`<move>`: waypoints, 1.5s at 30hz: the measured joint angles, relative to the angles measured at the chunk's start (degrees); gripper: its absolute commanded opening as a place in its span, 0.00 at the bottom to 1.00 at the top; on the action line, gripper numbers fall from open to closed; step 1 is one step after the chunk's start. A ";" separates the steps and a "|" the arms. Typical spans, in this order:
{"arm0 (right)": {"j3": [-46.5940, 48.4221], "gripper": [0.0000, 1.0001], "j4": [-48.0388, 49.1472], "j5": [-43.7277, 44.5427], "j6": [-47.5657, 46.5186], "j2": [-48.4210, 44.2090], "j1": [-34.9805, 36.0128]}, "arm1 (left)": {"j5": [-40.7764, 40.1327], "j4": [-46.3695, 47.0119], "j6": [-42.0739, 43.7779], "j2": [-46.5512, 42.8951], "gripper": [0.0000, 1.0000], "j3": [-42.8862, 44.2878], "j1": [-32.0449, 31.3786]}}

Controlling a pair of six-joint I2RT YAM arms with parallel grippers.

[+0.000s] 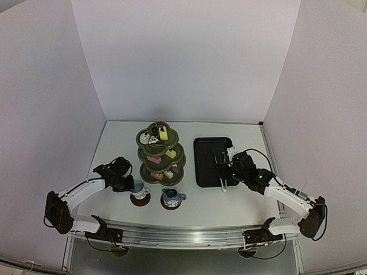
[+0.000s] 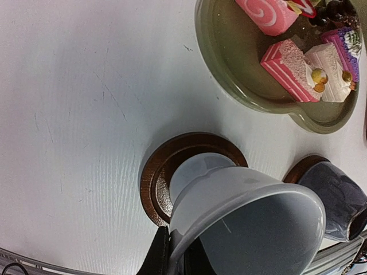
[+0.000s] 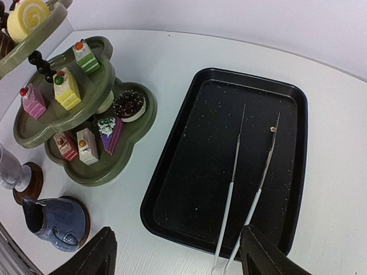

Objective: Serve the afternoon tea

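Right now we see the olive-green three-tier scalloped stand (image 1: 160, 153) near the middle of the white table (image 1: 195, 209), with small colourful cakes (image 3: 67, 89) on every tier. A yellow swirl roll (image 3: 26, 17) sits on top, and pink, yellow and green-striped slices are on the middle tier. A round chocolate cake (image 3: 129, 105) shares the lowest tier with pink and purple wedges. Just in front of the stand's left half, a pale grey footed cup (image 2: 229, 206) stands on a round brown wooden coaster (image 2: 157, 177). The left gripper (image 2: 174, 260) is clamped on that cup's rim, one dark finger on either side of the wall. In front of the stand's right half, a blue glazed jug (image 3: 54, 223) sits on the second brown coaster (image 3: 85, 220); the two are near each other but apart. To the right of the stand, close by but not touching it, lies a black rectangular tray (image 3: 195, 166). A pair of long metal tongs (image 3: 232, 172) lies lengthwise inside it, tips spread toward the tray's far end and joined end reaching over its near rim. The right gripper (image 3: 178, 229) hovers above that near end, further from the stand than the tray's middle — its fingers stand wide apart and hold nothing, with the tongs' handles below and between them.
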 measured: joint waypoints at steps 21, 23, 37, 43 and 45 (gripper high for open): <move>0.00 0.72 0.00 -0.04 -2.33 0.02 0.00 | -0.14 3.56 0.73 -0.15 0.23 -3.68 0.00; 0.00 0.72 0.00 -0.04 -2.39 0.02 0.00 | 0.17 3.85 1.06 -0.17 0.31 -3.95 0.00; 0.82 0.73 -0.17 -0.23 -3.06 0.88 -0.15 | 2.98 1.24 4.12 -2.08 0.69 -0.21 0.00; 4.46 0.73 -1.08 -0.53 -2.94 5.48 -3.28 | 3.87 1.79 12.30 -7.68 0.83 7.83 0.09; 5.82 0.73 -1.34 -1.04 -2.46 6.93 -6.63 | 2.69 3.44 15.11 -9.18 0.85 9.17 1.03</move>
